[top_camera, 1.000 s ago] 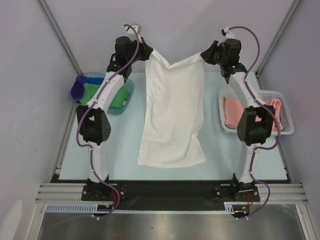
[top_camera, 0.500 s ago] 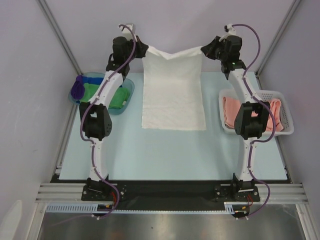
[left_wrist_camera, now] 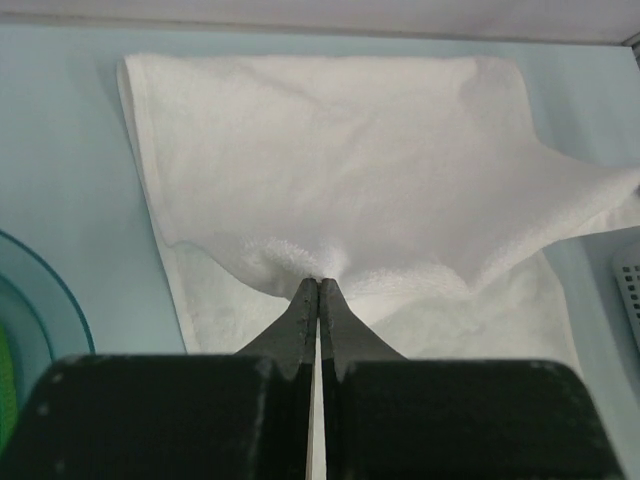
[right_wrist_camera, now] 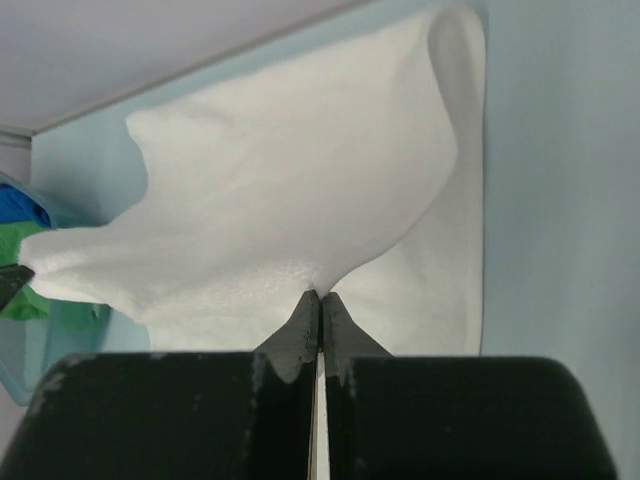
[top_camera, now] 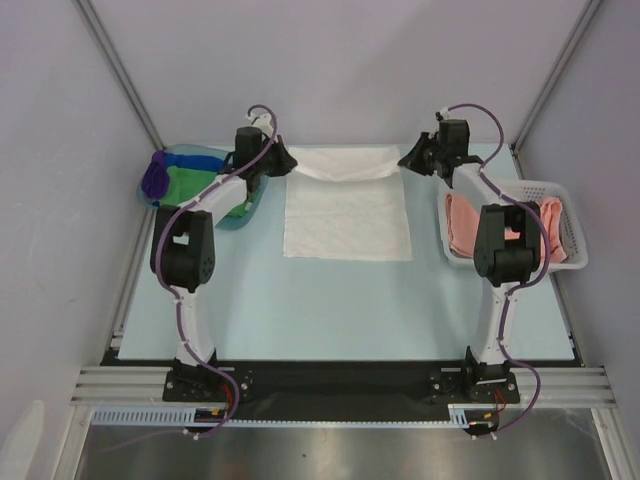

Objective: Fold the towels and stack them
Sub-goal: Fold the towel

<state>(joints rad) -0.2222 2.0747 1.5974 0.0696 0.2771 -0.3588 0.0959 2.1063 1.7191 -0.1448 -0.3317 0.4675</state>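
Top external: table [top_camera: 330, 310] bare nearward of the white towel [top_camera: 347, 215], which lies flat at centre, near edge straight. Mesh basket [top_camera: 570, 225] with pink towel [top_camera: 462, 225] just right; blue tub [top_camera: 190, 151] left. Left gripper [left_wrist_camera: 318, 283] pinched tight on far-left corner, right gripper [right_wrist_camera: 320, 295] on far-right corner; far edge held low.

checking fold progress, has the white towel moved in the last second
Yes. The towel has drawn back: its near edge, once past the near rim of the basket, is now level with it.
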